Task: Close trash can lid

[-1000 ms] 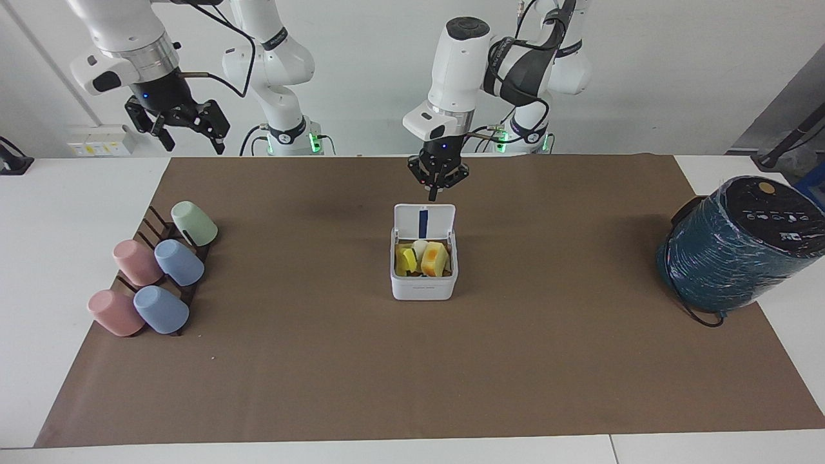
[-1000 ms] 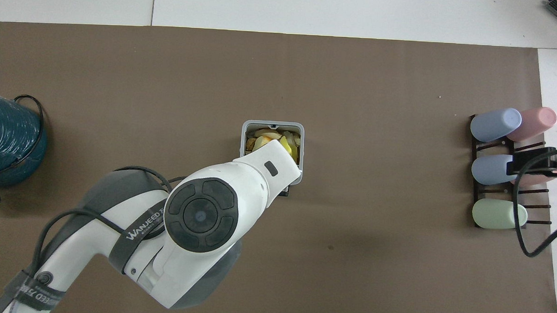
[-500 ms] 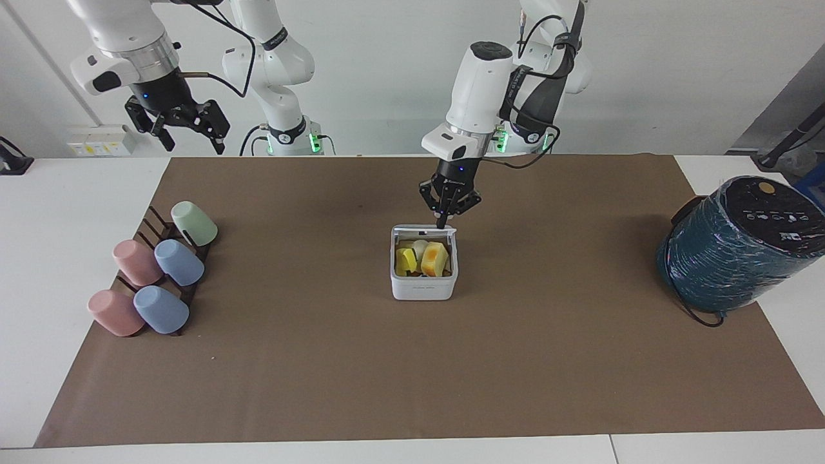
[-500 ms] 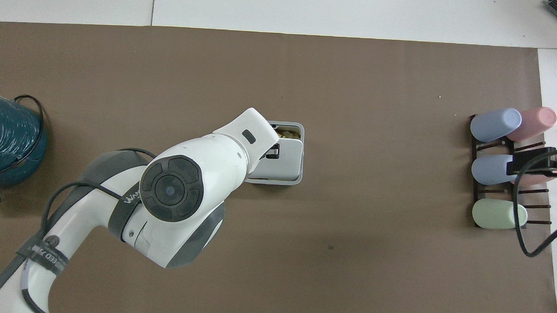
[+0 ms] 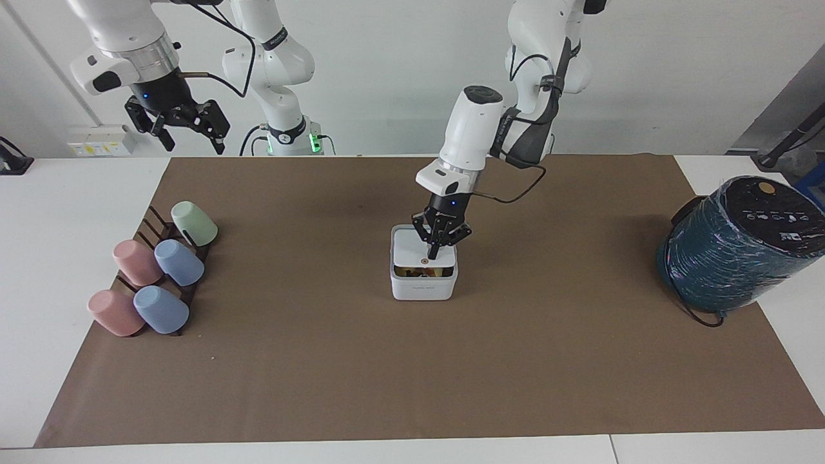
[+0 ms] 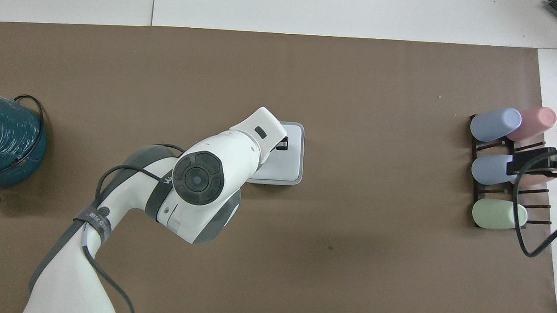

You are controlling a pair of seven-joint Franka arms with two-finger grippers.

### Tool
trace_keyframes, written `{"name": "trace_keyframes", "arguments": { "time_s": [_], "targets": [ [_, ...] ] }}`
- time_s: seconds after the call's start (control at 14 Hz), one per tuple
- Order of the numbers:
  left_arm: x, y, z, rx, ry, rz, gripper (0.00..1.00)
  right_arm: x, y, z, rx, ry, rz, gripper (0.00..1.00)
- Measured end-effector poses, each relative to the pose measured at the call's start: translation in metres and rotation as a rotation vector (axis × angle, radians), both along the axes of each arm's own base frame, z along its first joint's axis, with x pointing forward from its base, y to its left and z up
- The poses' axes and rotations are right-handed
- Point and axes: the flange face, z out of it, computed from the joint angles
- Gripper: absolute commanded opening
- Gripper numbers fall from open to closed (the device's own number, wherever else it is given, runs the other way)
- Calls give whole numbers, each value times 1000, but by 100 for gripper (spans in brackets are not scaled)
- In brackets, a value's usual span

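Observation:
The white trash can (image 5: 423,287) stands mid-table on the brown mat. Its lid (image 5: 410,243) is folded down over it, orange dot up. A thin gap at the edge farther from the robots still shows yellow contents. My left gripper (image 5: 433,255) is shut, and its tip presses on the lid by the dot. In the overhead view the lid (image 6: 288,162) covers the can, and the left arm hides most of the left gripper (image 6: 282,143). My right gripper (image 5: 187,132) waits open, high over the right arm's end of the table, above the cup rack.
A dark rack (image 5: 151,222) with several pastel cups lies at the right arm's end of the mat. A large teal wrapped cylinder with a black top (image 5: 738,245) sits at the left arm's end, with a black cable by it.
The lid stood upright a second ago, was half down, and now lies nearly flat. My left gripper moved down and away from the robots, pushing it. The right arm stayed still.

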Motion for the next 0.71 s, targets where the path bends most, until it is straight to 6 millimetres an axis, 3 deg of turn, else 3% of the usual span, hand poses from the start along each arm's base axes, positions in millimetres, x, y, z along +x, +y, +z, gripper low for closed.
{"name": "trace_keyframes", "arguments": {
  "time_s": [0.5,0.57,0.71],
  "targets": [
    [-5,-19,5,-12,9,0,11,0,0,0,0,0,0,100],
    [-10,-19,12,25,57,-1,19,0,0,0,0,1,0,100],
    [-25,-6,36,112,159,3,25,0,0,0,0,1,0,100]
  ]
}}
